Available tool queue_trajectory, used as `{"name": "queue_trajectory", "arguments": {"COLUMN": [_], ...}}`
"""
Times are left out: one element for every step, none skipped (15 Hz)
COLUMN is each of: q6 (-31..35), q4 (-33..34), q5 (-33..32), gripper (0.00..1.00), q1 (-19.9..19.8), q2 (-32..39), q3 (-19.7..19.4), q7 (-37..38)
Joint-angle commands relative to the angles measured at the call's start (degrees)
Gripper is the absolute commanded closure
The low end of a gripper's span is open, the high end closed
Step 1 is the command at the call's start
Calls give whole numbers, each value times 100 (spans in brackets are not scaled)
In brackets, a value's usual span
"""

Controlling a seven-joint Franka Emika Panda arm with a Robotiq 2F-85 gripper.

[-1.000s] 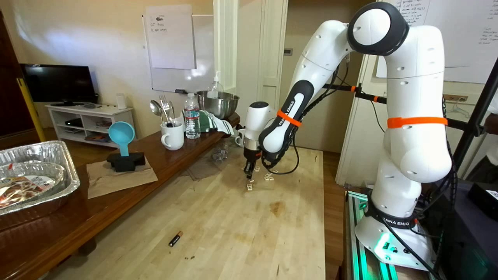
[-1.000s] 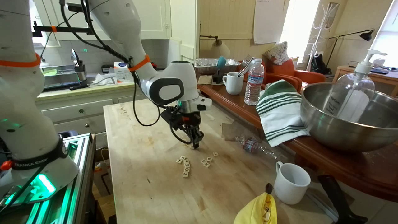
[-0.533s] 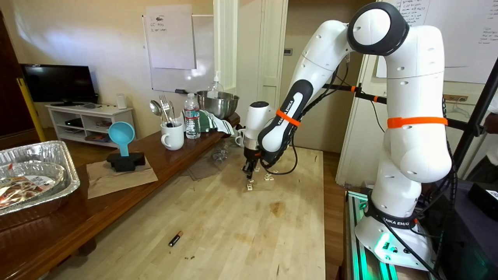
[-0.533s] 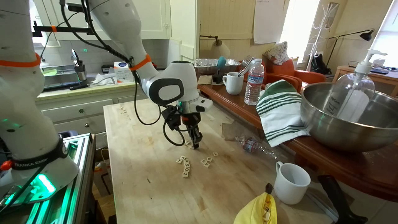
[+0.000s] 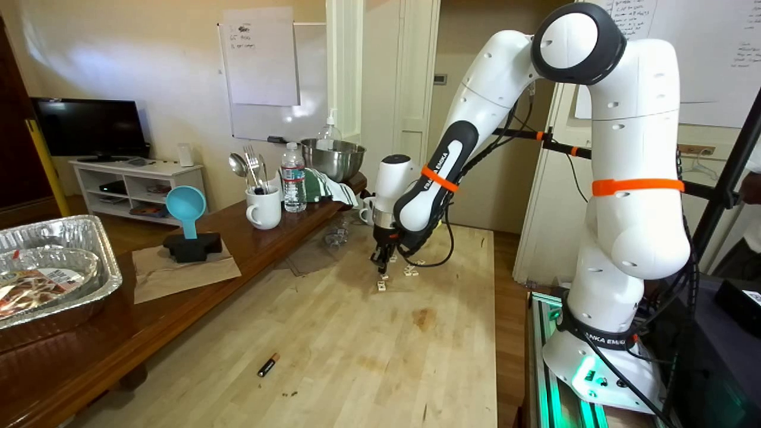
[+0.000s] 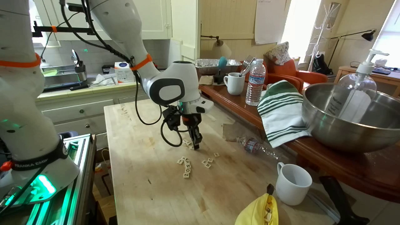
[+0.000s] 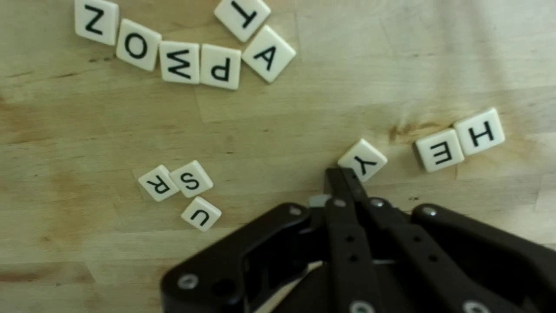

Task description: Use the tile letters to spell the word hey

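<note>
One H tile point(image 7: 479, 131) touched E point(image 7: 439, 150); adding Y point(image 7: 363, 158) seemed the step, pressed-together fingers point(image 7: 337, 183) needing to push it toward wrist-view three o'clock.

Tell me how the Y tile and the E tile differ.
The Y tile stands apart; the E tile sits right beside the H tile. In the wrist view, the gripper hides part of the Y tile, while the E tile shows whole. Both lie flat, pale squares with black letters.

I read N-O-W-P-A-T, R-S-U, Y and H-E on the tiles point(image 7: 180, 62), part-covered FRANKA EMIKA on the arm point(image 5: 456, 151).
</note>
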Motion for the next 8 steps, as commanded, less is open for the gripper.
{"name": "queue_trajectory", "arguments": {"q6": [-258,-278,-254,-255,-247,-230,-220,-169], "q4": [-32,-28,-25,-17,-21,-42,-67,-108], "q5": [104,163,199,231,278,339,390,397], "gripper": [100,100,100,100,100,100,100,100], "q1": [17,5,4,7,-4,-27,-46,-49], "q2": [-90,-79,-65,-57,-74,-125,-178,-247], "q3": [10,33,35,33,39,55,68,56], "q7": [191,213,256,301,319,289,249,229]}}
